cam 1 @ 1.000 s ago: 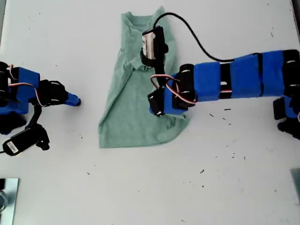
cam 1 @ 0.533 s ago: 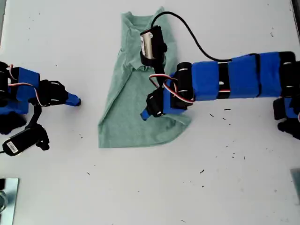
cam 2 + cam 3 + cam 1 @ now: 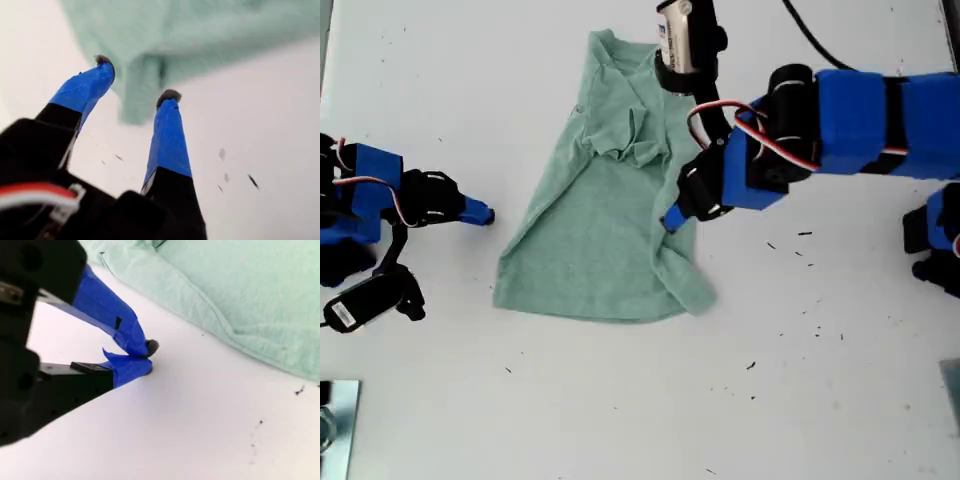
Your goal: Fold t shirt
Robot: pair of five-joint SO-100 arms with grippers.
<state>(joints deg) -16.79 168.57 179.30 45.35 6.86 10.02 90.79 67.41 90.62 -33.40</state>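
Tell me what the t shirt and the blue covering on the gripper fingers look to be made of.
The t shirt: soft knit cloth, likely cotton, matte pale green; it creases and drapes in folds. The blue covering on my first gripper and my second gripper: probably tape, slightly glossy, with wrinkled wrapped edges over black fingers.

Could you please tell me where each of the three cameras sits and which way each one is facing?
Exterior view: overhead, looking straight down on the white table, the t shirt and both blue arms.
First wrist view: rides my first gripper, looking along its parted jaws at a hanging fold of the shirt above the table.
Second wrist view: rides my second gripper, resting low at the table, jaws closed on nothing, the shirt's edge ahead.
Shared: all three show the shirt; the exterior view shows my first gripper at its right edge and my second gripper at its left.
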